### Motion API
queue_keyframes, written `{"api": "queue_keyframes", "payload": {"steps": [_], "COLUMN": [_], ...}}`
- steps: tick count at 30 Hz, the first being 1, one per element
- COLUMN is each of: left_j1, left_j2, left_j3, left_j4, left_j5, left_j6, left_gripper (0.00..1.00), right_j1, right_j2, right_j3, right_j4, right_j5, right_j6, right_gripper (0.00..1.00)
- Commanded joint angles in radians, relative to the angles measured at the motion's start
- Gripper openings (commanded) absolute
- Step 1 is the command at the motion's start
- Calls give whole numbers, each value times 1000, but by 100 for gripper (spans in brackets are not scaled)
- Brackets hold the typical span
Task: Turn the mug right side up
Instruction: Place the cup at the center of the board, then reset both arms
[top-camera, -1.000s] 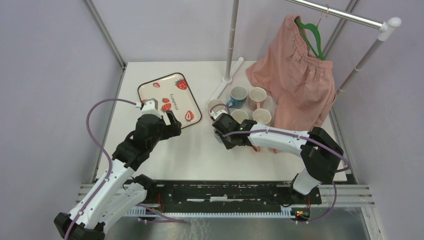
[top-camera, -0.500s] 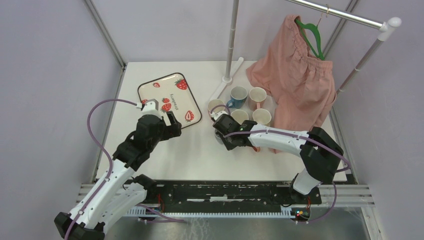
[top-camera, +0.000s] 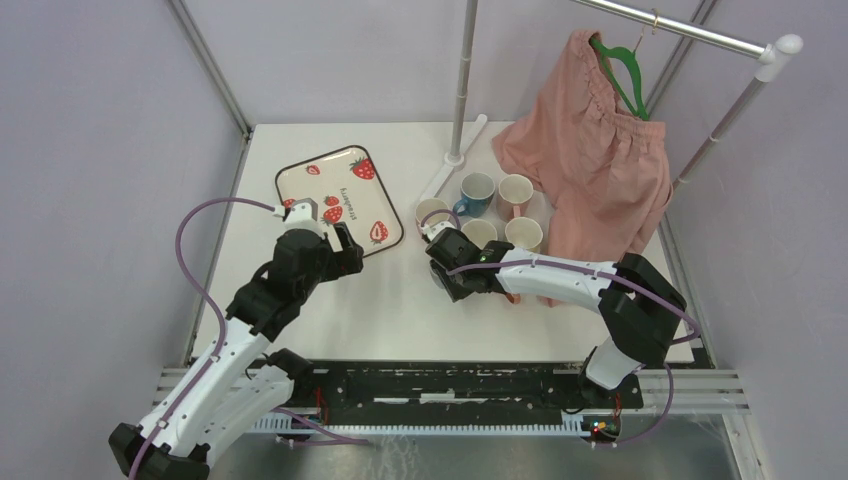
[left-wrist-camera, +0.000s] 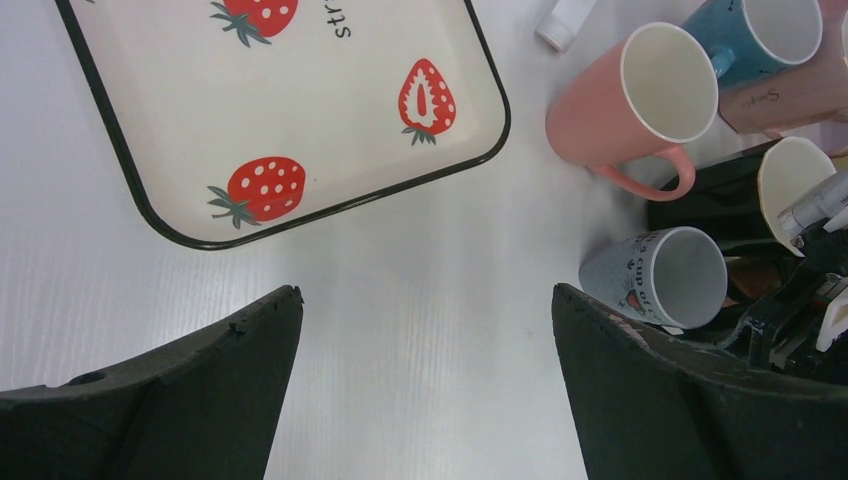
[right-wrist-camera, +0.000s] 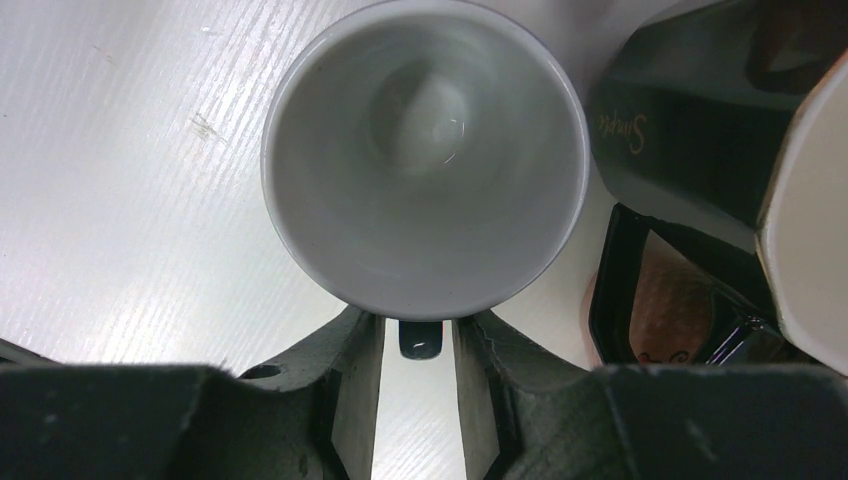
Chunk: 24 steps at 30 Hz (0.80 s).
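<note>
As mug (right-wrist-camera: 425, 160) stands, right pincer (right-wrist-camera: 418, 328) straddles its handle (right-wrist-camera: 419, 342).

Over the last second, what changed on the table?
Barely anything moved. The right gripper sits slightly loose around the handle of the upright grey mug, apparently releasing it. Left gripper, tray and other mugs stayed put.

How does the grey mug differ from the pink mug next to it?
The grey mug is pale grey with a print; the pink mug is plain pink. The grey mug's handle sits between the fingers of the right end effector; the pink mug's handle is free. Both stand mouth up, white inside.
</note>
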<state>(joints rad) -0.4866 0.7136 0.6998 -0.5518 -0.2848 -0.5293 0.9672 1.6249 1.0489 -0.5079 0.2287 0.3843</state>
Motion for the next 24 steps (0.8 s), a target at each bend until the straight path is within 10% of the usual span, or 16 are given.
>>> {"api": "queue_keyframes", "payload": {"steps": [1,24], "left_j1": [-6,-10], "left_j2": [0,-46], "left_j3": [1,7], "left_j4": [28,30], "left_j5": [7,-1], "left_j6": [32,46], "left_gripper": [100,100], "right_j1": [-2,-2], "right_j2": [-23,-402], "right_j3": [9,-27], "right_j4": [18,40], "right_j5": [8,69], "right_j6": [-5,-144], "right_gripper": [37,57]}}
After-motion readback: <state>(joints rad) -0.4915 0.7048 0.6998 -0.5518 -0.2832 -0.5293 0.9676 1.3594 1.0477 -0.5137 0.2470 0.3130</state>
